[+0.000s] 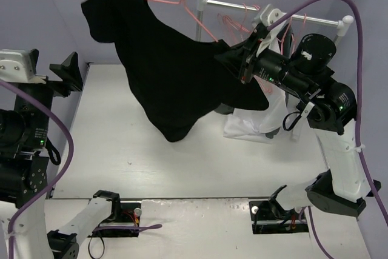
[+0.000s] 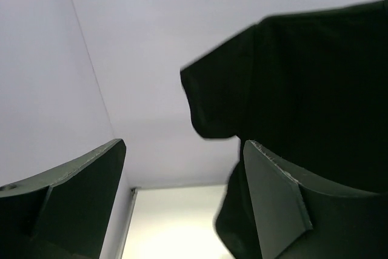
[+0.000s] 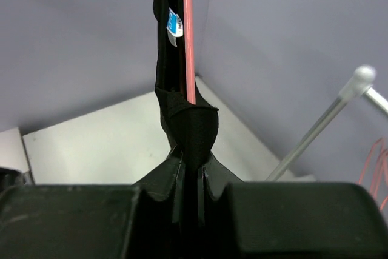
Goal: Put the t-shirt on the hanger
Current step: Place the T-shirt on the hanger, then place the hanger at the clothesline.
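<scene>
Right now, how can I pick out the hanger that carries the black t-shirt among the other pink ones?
Find the white rail at the back right of the table. Left of it, held up in the air by the right gripper, is the hanger. Unlike the pink hangers on the rail, it wears the black t-shirt.
</scene>
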`<state>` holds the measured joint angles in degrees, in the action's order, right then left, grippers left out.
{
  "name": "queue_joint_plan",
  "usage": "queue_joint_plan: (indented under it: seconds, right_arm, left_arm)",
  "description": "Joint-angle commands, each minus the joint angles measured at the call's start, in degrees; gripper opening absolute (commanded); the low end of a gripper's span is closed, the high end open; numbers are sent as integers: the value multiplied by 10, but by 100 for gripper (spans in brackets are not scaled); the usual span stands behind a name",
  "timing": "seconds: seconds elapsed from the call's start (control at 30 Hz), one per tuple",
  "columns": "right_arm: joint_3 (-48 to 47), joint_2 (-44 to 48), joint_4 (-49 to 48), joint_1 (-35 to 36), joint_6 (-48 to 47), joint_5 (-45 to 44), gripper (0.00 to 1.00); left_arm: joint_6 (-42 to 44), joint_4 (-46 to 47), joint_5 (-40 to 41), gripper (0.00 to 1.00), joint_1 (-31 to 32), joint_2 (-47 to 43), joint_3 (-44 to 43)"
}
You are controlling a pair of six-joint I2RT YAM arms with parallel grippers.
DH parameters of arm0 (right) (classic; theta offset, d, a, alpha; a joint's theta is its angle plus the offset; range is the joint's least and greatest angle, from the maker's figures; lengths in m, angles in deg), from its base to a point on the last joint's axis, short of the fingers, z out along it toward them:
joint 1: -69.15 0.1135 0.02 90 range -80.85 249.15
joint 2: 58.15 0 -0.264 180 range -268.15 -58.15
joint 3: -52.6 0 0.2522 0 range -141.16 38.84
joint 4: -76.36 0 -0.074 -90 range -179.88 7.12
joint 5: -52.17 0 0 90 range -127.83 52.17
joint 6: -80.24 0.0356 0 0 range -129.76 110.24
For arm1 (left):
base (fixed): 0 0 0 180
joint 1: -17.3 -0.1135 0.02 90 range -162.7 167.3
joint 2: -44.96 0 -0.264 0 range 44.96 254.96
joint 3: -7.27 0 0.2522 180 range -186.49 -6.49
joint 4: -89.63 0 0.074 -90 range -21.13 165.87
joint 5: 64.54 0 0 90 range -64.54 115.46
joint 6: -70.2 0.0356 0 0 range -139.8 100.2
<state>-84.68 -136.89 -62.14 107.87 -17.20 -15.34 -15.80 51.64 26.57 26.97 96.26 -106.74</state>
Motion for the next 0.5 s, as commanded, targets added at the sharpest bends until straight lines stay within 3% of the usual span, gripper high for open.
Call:
queue_joint_plan:
  seconds: [0.0,0.1,0.3,0.47]
  right_arm:
    - [36,67,-70,3,43,-28,0]
    - [66,107,-70,4,49,-71,0]
    - [117,142,-70,3,9,-292,0]
    - [100,122,-70,3,-30,-348,0]
  left_arm:
    - [-13,18,7,74,-2,20,-1]
    - [-28,19,-7,74,-2,31,-5]
    - [-96,17,-49,74,-1,57,-5]
    - [-125,16,-70,74,-2,66,12]
